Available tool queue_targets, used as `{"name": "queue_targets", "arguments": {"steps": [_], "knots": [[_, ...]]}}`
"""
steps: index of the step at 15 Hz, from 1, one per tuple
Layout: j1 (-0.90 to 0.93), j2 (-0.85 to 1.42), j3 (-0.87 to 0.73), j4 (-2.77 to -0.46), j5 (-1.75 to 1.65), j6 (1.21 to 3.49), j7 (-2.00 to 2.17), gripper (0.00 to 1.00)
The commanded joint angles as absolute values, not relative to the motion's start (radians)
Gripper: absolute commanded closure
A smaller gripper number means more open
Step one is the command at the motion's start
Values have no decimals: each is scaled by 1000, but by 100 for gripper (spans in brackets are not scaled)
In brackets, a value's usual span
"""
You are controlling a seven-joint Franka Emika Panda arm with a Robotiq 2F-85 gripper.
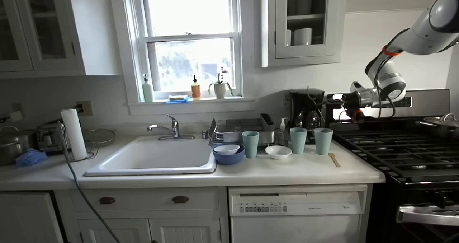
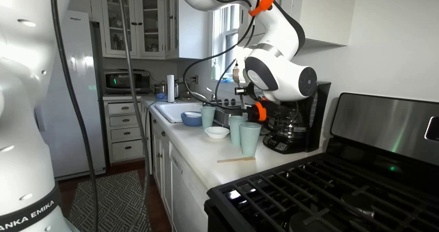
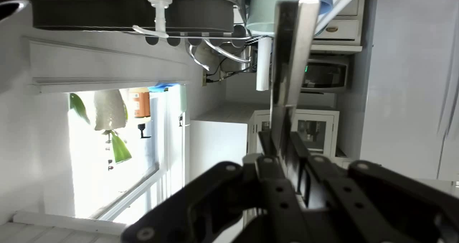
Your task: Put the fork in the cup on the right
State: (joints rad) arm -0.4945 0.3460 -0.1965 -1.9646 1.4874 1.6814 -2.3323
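Fork (image 3: 292, 56) aloft: the jaws pinch its metal shank from both sides, below and right of centre in the wrist view, the long end pointing down toward the table (image 1: 287, 172); tines cannot be made out for certain. Nearest in an exterior view, at lower centre, lies a wooden piece (image 2: 236, 159); just beyond it stands the right cup (image 2: 249, 140), upright, the orange-banded wrist (image 2: 261, 111) showing above its rim. Close behind comes the middle cup (image 2: 235, 132). Which cup the fork's lower end hangs over cannot be told, and with two so close together it could drop into the wrong one. A touch on a rim could swivel so narrow a shank between the jaws, or tip a light-looking cup; a low descent could swing the wrist into the right cup before the fork is in.
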Motion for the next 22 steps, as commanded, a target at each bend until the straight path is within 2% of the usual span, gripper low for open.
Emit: {"name": "queue_targets", "arguments": {"steps": [1, 10, 22], "knots": [[-435, 387, -241, -1962, 1563, 1732, -2385, 97], [-390, 450, -270, -1949, 1653, 1927, -2481, 97], [-382, 480, -295, -1967, 1553, 1928, -2443, 97]]}}
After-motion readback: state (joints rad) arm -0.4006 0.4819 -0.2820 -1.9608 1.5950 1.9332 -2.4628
